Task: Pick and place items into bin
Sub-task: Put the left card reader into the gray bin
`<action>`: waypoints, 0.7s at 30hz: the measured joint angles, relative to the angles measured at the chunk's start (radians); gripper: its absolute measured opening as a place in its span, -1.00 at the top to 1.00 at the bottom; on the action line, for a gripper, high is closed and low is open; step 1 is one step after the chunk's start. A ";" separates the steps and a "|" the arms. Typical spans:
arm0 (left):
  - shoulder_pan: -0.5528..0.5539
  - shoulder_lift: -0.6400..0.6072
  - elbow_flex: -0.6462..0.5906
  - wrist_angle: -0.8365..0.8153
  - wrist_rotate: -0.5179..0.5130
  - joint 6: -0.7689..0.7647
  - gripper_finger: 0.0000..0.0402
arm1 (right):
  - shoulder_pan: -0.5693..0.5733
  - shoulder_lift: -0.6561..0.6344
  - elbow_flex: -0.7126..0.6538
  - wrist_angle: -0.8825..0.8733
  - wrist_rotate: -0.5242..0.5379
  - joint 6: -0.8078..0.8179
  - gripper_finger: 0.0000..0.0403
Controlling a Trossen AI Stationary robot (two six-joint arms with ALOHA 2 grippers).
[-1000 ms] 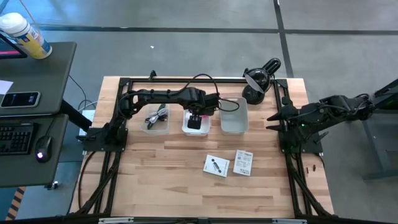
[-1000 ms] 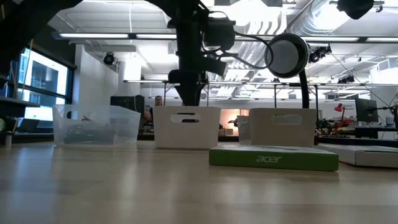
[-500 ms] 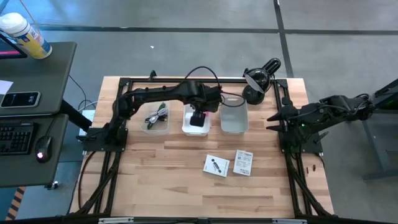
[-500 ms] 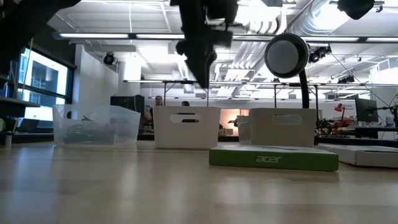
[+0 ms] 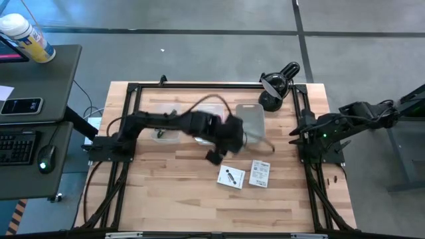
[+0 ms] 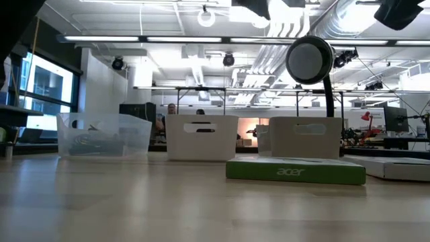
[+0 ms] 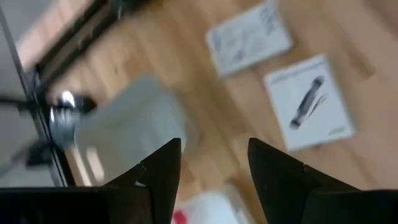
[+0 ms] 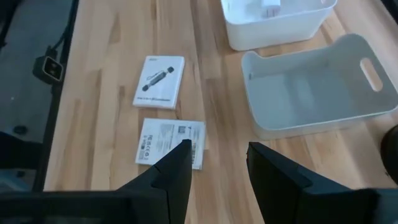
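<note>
Two white printed cards lie flat on the wood, one with a dark pen-like print [image 5: 231,176] and one with text [image 5: 260,173]; both also show in the left wrist view, the pen-print card [image 7: 309,102] and the text card [image 7: 249,37]. My left gripper [image 5: 214,157] hovers open and blurred over the table just on the far side of the cards, holding nothing. Three bins stand in a row toward the far edge: a clear one [image 6: 104,134] with a dark cable inside, a white middle one [image 6: 201,136] and a pale right one [image 5: 249,119]. My right gripper [image 5: 294,133] waits open at the table's right side.
A black round-headed lamp [image 5: 275,86] stands at the far right corner, behind the right bin. The black frame rails [image 5: 126,172] run along the left and right sides of the table. Bare wood [image 5: 179,199] stretches from the cards to the near edge.
My left gripper has risen out of the white middle bin, gone up out of the low view, and swung fast toward the near edge and the right, ending just short of the two cards. It has also turned about as it moved. The cards and bins have stayed put.
</note>
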 joint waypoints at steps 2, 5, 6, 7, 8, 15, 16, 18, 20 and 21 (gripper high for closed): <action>-0.037 -0.002 -0.017 0.062 -0.019 0.008 0.14 | 0.000 0.004 -0.022 0.020 -0.004 0.001 0.28; -0.072 0.001 -0.077 0.129 -0.042 0.000 0.13 | 0.000 0.003 -0.115 0.099 -0.075 0.018 0.28; -0.082 0.004 -0.092 0.129 -0.044 -0.012 0.14 | 0.000 0.004 -0.153 0.139 -0.106 0.024 0.28; -0.091 0.004 -0.107 0.127 -0.044 -0.027 0.14 | 0.000 0.004 -0.193 0.186 -0.131 0.029 0.28; -0.099 0.002 -0.125 0.126 -0.043 -0.042 0.15 | 0.002 0.005 -0.232 0.246 -0.151 0.033 0.28; -0.163 0.003 -0.297 0.128 0.017 -0.177 0.17 | 0.038 0.020 -0.410 0.601 -0.116 0.024 0.28; -0.174 0.003 -0.315 0.141 0.027 -0.198 0.17 | 0.040 0.026 -0.424 0.615 -0.117 0.020 0.28; -0.197 0.003 -0.344 0.157 0.040 -0.233 0.17 | 0.040 0.039 -0.442 0.633 -0.121 0.013 0.28; -0.219 0.003 -0.368 0.200 0.040 -0.266 0.17 | 0.040 0.051 -0.461 0.659 -0.132 0.002 0.28; -0.228 0.003 -0.378 0.221 0.040 -0.282 0.17 | 0.040 0.057 -0.468 0.677 -0.139 -0.005 0.28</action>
